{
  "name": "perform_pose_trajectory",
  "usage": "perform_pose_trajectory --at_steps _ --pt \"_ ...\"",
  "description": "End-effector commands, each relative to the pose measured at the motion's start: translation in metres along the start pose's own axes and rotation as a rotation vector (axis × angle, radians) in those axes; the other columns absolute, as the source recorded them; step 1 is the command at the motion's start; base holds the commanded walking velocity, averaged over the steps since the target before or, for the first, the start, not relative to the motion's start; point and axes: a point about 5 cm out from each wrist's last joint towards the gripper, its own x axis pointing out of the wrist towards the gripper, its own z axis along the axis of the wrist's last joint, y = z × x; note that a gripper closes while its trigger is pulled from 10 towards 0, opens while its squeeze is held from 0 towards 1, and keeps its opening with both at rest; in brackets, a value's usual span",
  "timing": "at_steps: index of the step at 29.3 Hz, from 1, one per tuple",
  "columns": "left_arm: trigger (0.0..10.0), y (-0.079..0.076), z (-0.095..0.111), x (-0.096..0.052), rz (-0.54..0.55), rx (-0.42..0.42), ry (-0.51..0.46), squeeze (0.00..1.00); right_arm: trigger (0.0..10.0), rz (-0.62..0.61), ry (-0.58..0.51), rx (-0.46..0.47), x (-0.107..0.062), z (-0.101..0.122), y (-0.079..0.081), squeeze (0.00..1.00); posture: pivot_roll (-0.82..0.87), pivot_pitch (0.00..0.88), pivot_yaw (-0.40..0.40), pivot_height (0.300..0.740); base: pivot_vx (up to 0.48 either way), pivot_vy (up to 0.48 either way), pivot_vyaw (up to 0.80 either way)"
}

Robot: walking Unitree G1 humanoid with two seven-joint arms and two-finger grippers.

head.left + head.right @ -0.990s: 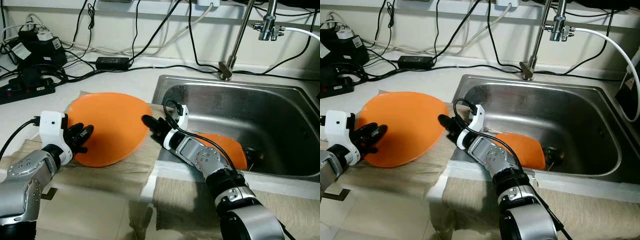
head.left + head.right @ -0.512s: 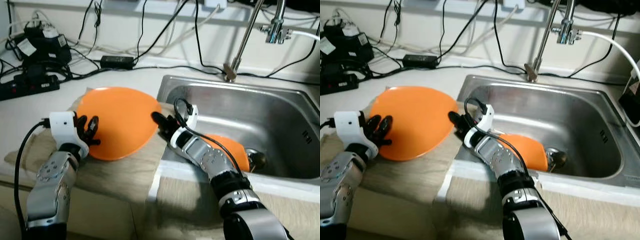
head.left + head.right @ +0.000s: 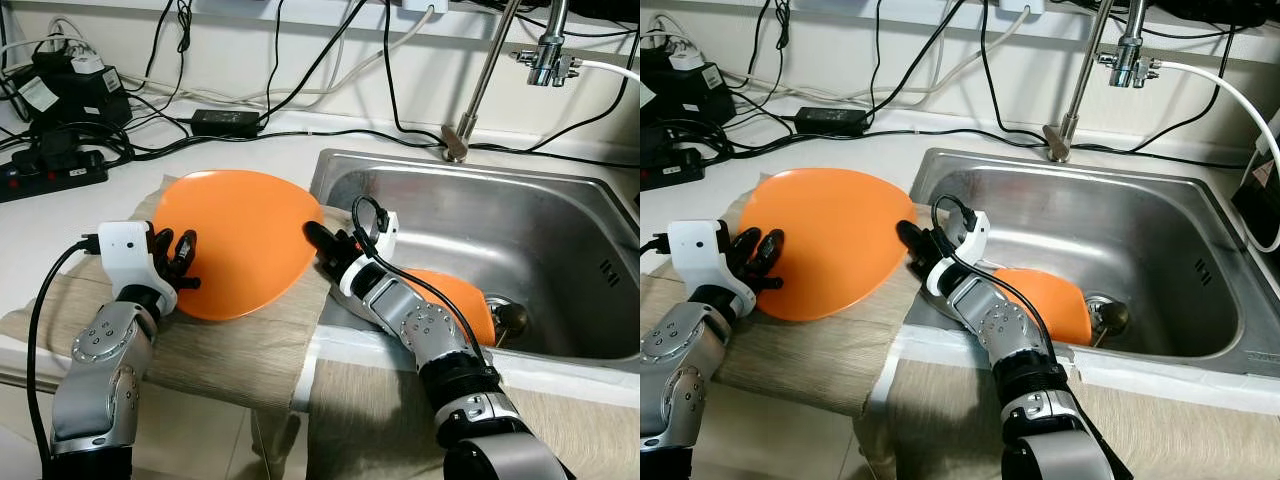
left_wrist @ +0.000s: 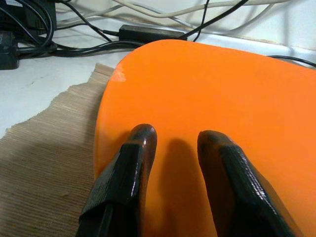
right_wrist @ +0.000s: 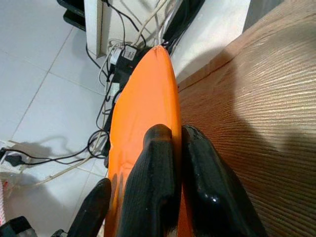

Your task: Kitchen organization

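An orange plate [image 3: 240, 240] lies on a beige cloth mat [image 3: 230, 345] on the counter, just left of the steel sink [image 3: 560, 175]. My left gripper [image 3: 180, 262] is open at the plate's left edge, its two fingers [image 4: 128, 173] spread apart and lying on the plate's orange surface [image 4: 207, 89]. My right gripper [image 3: 318, 240] is shut on the plate's right rim, beside the sink's edge; the right wrist view has the thin rim [image 5: 148, 94] pinched between both fingers [image 5: 158, 168]. A second orange plate [image 3: 455, 300] leans inside the sink behind my right forearm.
A tall faucet [image 3: 480, 80] stands behind the sink, with a drain [image 3: 510, 318] at the basin's bottom. Power strips [image 3: 50, 170], a black adapter [image 3: 228, 122] and many cables crowd the counter's back left. Another cloth [image 3: 380, 400] hangs over the counter's front edge.
The head camera has barely shifted, so the whole scene sits much the same. Both grippers keep their places at the plate's left edge and right rim.
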Motion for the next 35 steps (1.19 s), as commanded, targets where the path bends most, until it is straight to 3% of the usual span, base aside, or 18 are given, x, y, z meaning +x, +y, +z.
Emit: perform_pose_trajectory --at_steps 1,13,14,15,16,35 --pt "10.0 0.019 -0.030 -0.008 -0.017 0.002 0.258 0.00 0.0 -0.012 0.126 -0.599 0.039 -0.009 0.042 0.00 0.15 0.000 -0.047 0.740 0.000 0.000 0.00" --pt "10.0 0.019 -0.030 -0.008 -0.017 0.002 0.258 0.00 0.0 -0.012 0.126 -0.599 0.039 -0.009 0.042 0.00 0.15 0.000 -0.047 0.740 0.000 0.000 0.00" --pt "10.0 -0.008 -0.030 0.000 -0.022 -0.023 0.143 0.00 0.0 -0.194 -0.008 -0.826 0.001 0.020 0.006 0.00 0.10 0.000 0.000 0.740 0.000 0.000 0.00" --pt "10.0 -0.043 -0.035 0.009 -0.018 -0.114 0.007 0.00 0.0 -0.373 -0.097 -1.067 -0.052 0.032 -0.027 0.00 0.09 0.000 0.000 0.740 -0.480 0.000 0.00" --pt "10.0 -0.047 -0.039 0.010 -0.030 -0.131 0.007 0.00 0.0 -0.394 -0.091 -1.069 -0.059 0.029 -0.032 0.00 0.09 0.000 0.000 0.740 -0.480 0.000 0.00" --pt "10.0 -0.054 -0.042 0.013 -0.025 -0.138 -0.044 0.00 0.0 -0.426 -0.103 -1.092 -0.061 0.026 -0.034 0.00 0.09 0.000 -0.012 0.740 -0.043 0.000 0.00"
